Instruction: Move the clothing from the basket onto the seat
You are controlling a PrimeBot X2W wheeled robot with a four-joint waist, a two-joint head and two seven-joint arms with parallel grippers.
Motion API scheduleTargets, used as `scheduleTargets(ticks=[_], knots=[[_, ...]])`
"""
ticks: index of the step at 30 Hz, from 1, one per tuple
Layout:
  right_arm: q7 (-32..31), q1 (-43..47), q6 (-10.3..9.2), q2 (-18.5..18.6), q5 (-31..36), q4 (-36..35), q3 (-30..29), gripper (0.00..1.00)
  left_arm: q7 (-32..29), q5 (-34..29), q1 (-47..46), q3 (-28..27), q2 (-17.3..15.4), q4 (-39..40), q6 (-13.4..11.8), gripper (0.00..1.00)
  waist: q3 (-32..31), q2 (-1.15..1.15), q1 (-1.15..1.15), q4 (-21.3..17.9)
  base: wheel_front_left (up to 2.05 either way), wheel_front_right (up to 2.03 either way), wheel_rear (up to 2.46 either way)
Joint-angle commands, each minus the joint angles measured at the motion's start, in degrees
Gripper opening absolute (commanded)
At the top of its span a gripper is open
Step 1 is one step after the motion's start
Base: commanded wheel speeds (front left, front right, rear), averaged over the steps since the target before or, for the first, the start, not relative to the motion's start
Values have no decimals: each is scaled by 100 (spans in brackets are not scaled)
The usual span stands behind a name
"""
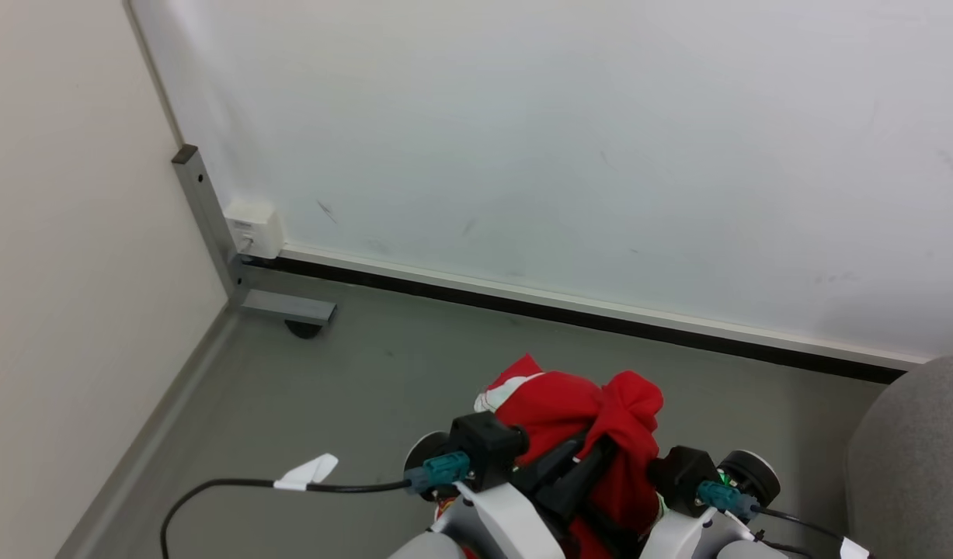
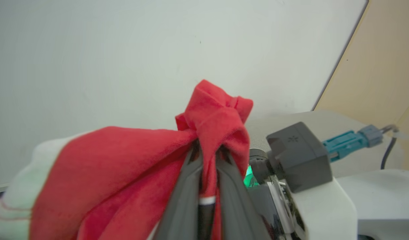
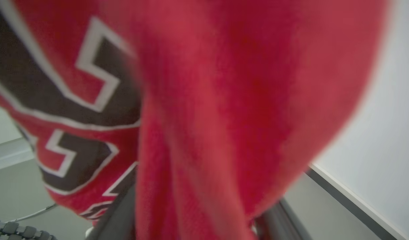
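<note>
Red jersey (image 2: 124,166) hangs pinched in the left gripper (image 2: 207,156), held high, likely for carrying right to the seat (image 1: 919,458). Cloth drapes the right gripper (image 3: 197,213); I cannot tell its grip.

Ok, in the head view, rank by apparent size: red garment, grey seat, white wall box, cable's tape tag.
Largest: grey seat and red garment, about alike; the seat is cut off at the frame edge.
Then: white wall box.
Smallest: tape tag.

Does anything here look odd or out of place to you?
Only the red garment: it is bunched into a knot-like wad pinched by the left gripper rather than hanging flat, and it hangs so close in the right wrist view that it blurs.
</note>
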State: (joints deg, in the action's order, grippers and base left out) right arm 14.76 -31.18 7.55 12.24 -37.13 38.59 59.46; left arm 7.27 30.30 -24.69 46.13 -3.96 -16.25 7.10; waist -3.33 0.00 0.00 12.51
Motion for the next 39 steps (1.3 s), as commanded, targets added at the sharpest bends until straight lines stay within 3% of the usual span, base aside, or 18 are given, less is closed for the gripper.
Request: scheduleTargets(ticks=[1,2,3,4,5,6,22,23,24,25,39], knots=[[43,-89,-12,-44,-92,25,30,100,39,79,-74,2,28,0,25,0,-18,0,0,50,0,0,0],[50,-99,-12,-63,-137,43,43,100,45,99,-80,12,23,-13,26,0,-20,0,0,63,0,0,0],[43,-130,-12,-66,-160,9,21,84,50,116,-84,17,9,-29,27,0,-20,0,0,70,0,0,0],[46,-152,-12,-60,-176,-57,-42,40,56,119,-87,14,-12,-48,27,0,-19,0,0,73,0,0,0],[47,-147,-12,-60,-177,-123,-122,3,67,125,-84,3,-30,-72,27,0,-18,0,0,72,0,0,0],[47,-112,-12,-58,-170,-178,-196,0,78,136,-80,-10,-47,-92,17,0,-15,0,0,68,0,0,0],[48,434,-12,33,126,-794,-776,0,188,271,78,-152,-191,-450,-169,0,50,0,0,-272,0,0,0],[48,465,-12,40,136,-824,-805,0,191,279,89,-155,-190,-461,-173,18,52,0,0,-285,0,0,0],[48,484,-12,50,168,-850,-838,0,204,281,91,-166,-187,-467,-184,43,53,0,0,-297,0,0,0],[48,506,-12,64,187,-876,-876,0,211,280,94,-172,-186,-467,-195,100,53,0,0,-308,0,0,0],[47,917,-12,289,510,-1366,-1749,0,267,328,232,-160,-276,-268,-333,100,-3,0,0,-608,0,0,0]])
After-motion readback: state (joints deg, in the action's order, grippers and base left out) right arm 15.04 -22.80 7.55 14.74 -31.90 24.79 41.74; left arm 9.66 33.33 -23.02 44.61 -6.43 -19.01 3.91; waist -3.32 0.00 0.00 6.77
